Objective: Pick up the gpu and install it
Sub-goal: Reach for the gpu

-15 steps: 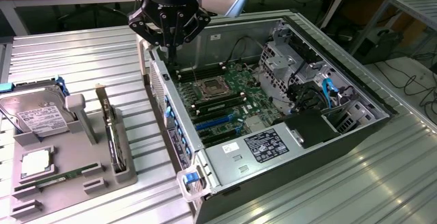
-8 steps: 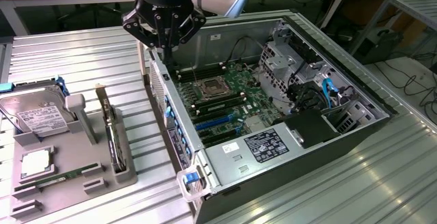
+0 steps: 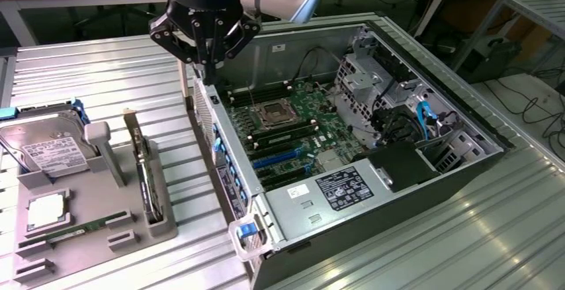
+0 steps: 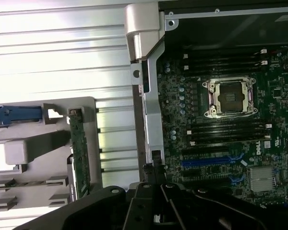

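One tool on one arm. Exterior view first. Black two-finger gripper (image 3: 209, 68) under the silver-and-black wrist, poised directly over the upper end of the rear wall of the open grey tower computer case (image 3: 292, 51), fingertips just above that wall. Fingers drawn together to a point, nothing pinched between them. Toward the exterior view's left, well apart from the gripper: thin flat dark gpu (image 3: 143, 161), standing on its long edge in a slot of the light grey plastic parts holder (image 3: 92, 197), untouched. Same holder, further to the exterior view's left: silver boxy hard drive with a white label (image 3: 46, 149), propped upright; a square silver processor chip (image 3: 44, 212) lying flat; a narrow green memory stick (image 3: 75, 232) just beside the chip. Inside the case: green motherboard (image 3: 305, 138) with a square metal processor socket (image 3: 271, 112), blue expansion slots (image 3: 278, 161), a silver metal box with a black, white-printed label (image 3: 350, 187). Underneath everything, a ribbed silvery metal table (image 3: 459, 237).

Wrist view next. Dark linkages of the gripper (image 4: 152, 168) meeting at closed tips right over the case's silvery rear wall (image 4: 151, 96). On one side of that wall, the motherboard (image 4: 278, 91) with its socket (image 4: 230, 96) and blue slots (image 4: 211, 162). On the other side, across a strip of bare ribbed table (image 4: 62, 57), the gpu (image 4: 79, 153) seen edge-on, green along its edge, upright in the holder (image 4: 48, 143), a blue clip (image 4: 14, 116) nearby.
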`<state>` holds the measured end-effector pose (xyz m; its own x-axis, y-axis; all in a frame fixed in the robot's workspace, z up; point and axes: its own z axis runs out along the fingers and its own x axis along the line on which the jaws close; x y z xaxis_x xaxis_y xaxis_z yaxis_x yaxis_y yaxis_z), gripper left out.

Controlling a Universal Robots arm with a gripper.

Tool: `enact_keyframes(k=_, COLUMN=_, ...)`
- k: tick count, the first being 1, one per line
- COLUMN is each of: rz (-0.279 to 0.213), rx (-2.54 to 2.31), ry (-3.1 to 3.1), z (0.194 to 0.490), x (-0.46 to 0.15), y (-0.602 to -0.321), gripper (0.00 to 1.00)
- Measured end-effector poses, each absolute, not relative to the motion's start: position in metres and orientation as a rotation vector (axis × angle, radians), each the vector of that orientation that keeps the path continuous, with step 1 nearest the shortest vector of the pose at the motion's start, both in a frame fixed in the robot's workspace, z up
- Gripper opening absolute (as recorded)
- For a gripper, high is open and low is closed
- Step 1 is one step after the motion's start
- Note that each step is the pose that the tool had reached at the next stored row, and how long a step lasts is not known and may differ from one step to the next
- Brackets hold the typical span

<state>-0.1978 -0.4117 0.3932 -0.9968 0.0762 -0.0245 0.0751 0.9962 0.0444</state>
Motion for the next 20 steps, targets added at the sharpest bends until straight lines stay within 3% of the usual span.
enact_keyframes(k=20, rz=0.068, rx=0.118, ry=3.113, z=0.393, x=-0.221, y=-0.421, gripper=0.11)
